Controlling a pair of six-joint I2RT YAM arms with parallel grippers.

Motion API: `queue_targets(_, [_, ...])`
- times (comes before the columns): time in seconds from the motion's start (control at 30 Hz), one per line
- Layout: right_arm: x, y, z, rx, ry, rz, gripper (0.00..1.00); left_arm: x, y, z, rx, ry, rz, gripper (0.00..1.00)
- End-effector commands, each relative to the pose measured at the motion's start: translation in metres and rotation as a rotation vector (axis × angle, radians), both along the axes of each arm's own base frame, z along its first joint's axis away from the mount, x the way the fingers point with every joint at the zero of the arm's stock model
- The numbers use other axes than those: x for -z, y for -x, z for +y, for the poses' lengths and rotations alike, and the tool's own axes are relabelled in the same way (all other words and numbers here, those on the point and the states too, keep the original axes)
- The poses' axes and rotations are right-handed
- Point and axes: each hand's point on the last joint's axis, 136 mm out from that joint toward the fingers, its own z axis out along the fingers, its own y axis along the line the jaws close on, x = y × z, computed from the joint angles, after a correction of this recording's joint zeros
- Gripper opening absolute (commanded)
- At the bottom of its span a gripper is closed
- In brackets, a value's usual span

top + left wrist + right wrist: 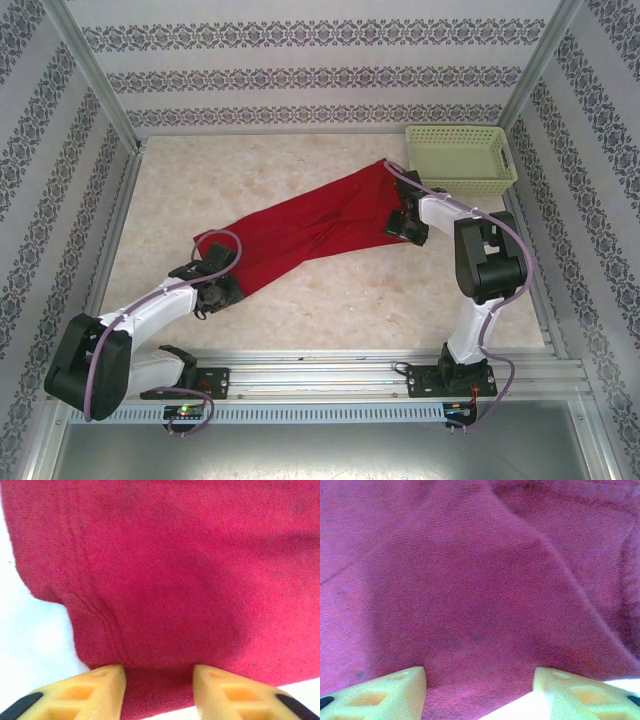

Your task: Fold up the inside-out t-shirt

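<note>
Top external: t-shirt (pixel 310 225) edge near basket (pixel 460 160)

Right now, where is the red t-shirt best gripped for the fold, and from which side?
Probably its stitched edge at the near-left end, approached from the near-left over the bare table. The t-shirt lies flat in a long diagonal band, so that edge is free to straddle.

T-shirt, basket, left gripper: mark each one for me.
t-shirt (pixel 320 225), top view, middle of the red cloth.
basket (pixel 462 184), top view, its near lattice wall.
left gripper (pixel 158 677), left wrist view, midway between the yellow fingertips.
</note>
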Motion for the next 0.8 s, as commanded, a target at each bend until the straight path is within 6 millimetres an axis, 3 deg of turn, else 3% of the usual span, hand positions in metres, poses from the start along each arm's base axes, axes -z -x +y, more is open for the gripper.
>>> queue_targets(0.0, [0.001,-0.007,-0.017,0.046,0.065,0.017,0.56,0.012,0.002,0.02,-0.076,0.0,0.021,0.33])
queue_targets(0.07, [0.006,-0.008,-0.021,0.056,0.064,0.037,0.42,0.013,0.005,0.03,-0.109,-0.009,0.028,0.28])
queue_targets(0.1, [0.006,-0.009,-0.024,0.067,0.068,0.037,0.41,0.012,0.006,0.034,-0.124,-0.012,0.029,0.25])
queue_targets(0.47, [0.005,-0.004,-0.044,0.108,0.124,0.045,0.41,-0.002,-0.001,0.069,-0.246,-0.017,-0.009,0.08])
queue_targets(0.67, [-0.008,-0.007,-0.048,0.097,0.144,0.005,0.44,-0.026,-0.016,0.082,-0.243,-0.011,-0.06,0.09])
queue_targets(0.77, [-0.022,-0.011,-0.035,0.065,0.119,-0.05,0.47,-0.042,-0.032,0.069,-0.18,0.044,-0.113,0.25])
